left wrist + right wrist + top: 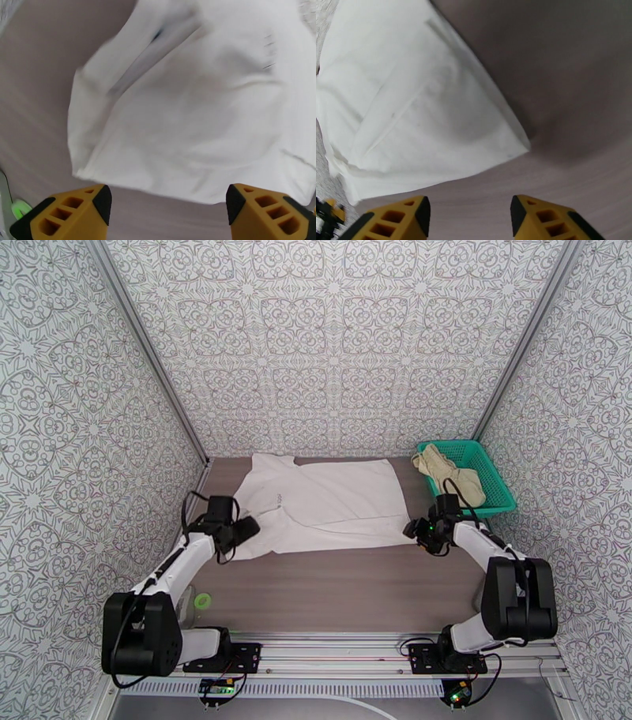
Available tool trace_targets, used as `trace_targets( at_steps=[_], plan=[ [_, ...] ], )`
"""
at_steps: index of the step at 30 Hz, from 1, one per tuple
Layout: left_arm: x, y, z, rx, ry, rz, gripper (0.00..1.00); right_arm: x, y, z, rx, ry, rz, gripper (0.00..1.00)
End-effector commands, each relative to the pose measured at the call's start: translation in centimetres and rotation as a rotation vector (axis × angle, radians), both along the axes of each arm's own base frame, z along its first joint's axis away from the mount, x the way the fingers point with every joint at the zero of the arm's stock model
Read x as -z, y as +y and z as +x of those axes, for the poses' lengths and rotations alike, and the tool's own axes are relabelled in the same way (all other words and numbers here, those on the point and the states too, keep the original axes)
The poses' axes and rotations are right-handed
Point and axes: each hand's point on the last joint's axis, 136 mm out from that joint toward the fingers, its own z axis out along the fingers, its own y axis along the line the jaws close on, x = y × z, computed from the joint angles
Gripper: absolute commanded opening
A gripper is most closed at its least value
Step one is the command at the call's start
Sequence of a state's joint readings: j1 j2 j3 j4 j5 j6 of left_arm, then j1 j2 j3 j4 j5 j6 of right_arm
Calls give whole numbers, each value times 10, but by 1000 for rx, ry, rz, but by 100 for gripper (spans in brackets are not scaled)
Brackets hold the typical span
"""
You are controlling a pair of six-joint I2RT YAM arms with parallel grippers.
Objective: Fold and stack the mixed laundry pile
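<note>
At the far right corner of the table (340, 587), a green basket (495, 477) holds a crumpled pair of beige shorts (454, 475), while a white T-shirt (332, 504) lies spread flat across the far half. The left gripper (168, 201) hangs at the shirt's near left corner and the right gripper (470, 211) at its near right corner, both with jaws parted and gripping nothing.
</note>
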State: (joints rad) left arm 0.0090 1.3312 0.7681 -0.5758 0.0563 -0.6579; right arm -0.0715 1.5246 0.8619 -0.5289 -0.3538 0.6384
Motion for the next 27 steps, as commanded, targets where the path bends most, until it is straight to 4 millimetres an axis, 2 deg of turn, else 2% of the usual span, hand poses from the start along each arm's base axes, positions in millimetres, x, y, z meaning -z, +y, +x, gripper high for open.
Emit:
trace_targets(
  at_steps=[1, 6, 10, 12, 14, 17, 20, 23, 27],
  plan=[
    [8, 0, -5, -76, -8, -90, 88, -4, 9, 9, 94, -29, 127, 64],
    [30, 10, 4, -157, -10, -121, 88, 13, 7, 18, 146, -14, 141, 64],
    [45, 20, 15, -191, 5, -84, 74, 26, 3, 29, 174, -18, 137, 62],
    [48, 30, 17, -214, 6, -54, 65, 30, -1, 34, 187, -24, 119, 58],
    [48, 38, 19, -228, 3, -33, 49, 34, -4, 40, 196, -27, 107, 52],
    [43, 49, 21, -234, 2, -18, 20, 34, -7, 46, 182, -33, 81, 33],
    [35, 58, 21, -232, 2, -5, 2, 29, -15, 47, 163, -43, 19, 16],
    [25, 61, 20, -224, -11, -4, 0, 21, -18, 45, 139, -54, -19, 2],
    [13, 59, 12, -200, -3, 3, 0, 10, -21, 37, 116, -62, -48, 0]
  ],
)
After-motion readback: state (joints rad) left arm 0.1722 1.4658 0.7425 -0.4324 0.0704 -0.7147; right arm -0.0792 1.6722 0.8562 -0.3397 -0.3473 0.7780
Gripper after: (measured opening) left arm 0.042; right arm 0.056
